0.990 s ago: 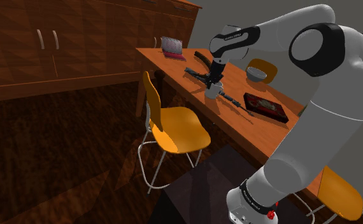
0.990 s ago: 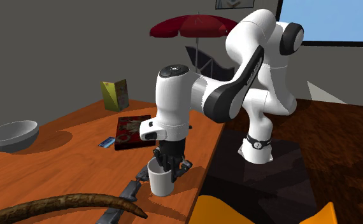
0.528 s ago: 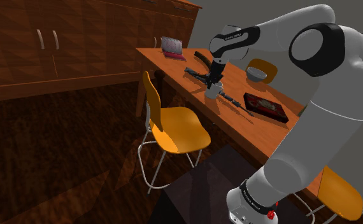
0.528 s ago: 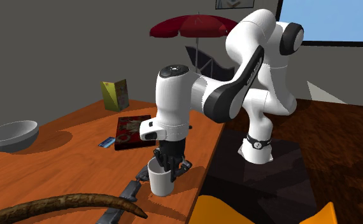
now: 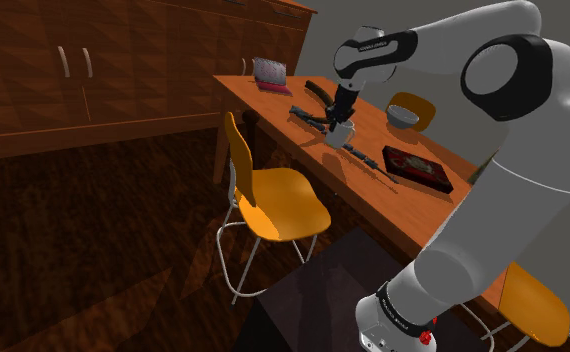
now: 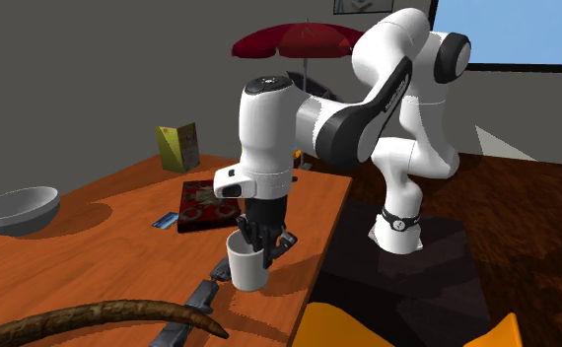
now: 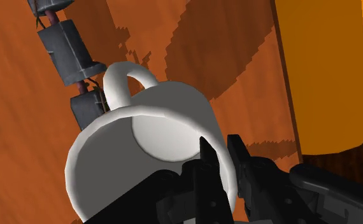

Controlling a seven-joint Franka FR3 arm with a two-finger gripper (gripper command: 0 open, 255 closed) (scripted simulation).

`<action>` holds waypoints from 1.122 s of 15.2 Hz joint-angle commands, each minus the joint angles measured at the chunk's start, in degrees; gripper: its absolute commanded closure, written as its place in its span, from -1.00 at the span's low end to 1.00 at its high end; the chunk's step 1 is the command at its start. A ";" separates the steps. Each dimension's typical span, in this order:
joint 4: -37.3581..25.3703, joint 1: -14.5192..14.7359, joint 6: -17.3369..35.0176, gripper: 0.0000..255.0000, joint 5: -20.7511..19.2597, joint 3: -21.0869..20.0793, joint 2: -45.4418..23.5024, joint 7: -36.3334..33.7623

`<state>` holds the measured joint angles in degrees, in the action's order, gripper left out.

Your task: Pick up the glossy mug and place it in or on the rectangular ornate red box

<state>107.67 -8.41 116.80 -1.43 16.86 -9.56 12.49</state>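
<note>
Lift in hand; the all-black two-finger gripper (image 7: 221, 151) pinches the wall of the glossy white handled mug (image 6: 247, 268), well apart from the flat rectangular ornate red box (image 6: 196, 204); next, carry over it, lower.

Dark wooden cabinets (image 5: 83, 70), dark wood floor (image 5: 103, 260), orange chair (image 5: 283, 200) beside orange worktop (image 5: 265, 103), grey wall (image 6: 82, 79), blue window (image 6: 511, 34)

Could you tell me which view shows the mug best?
The wrist view: the mug is close, with handle, inside and the claw clasping its wall. The second exterior view shows its side, the shoulder view a distant glimpse.
</note>
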 commanded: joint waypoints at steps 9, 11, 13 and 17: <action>-5.41 0.19 -7.34 1.00 -0.53 0.05 2.01 -0.07; -6.66 0.20 -8.82 1.00 -0.58 0.06 2.24 -0.03; -7.98 0.21 -10.31 1.00 -0.62 0.06 2.42 0.01; -8.51 -0.39 -11.63 1.00 -0.82 0.59 3.32 1.16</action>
<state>98.97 -8.43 105.27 -2.17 17.14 -6.59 12.99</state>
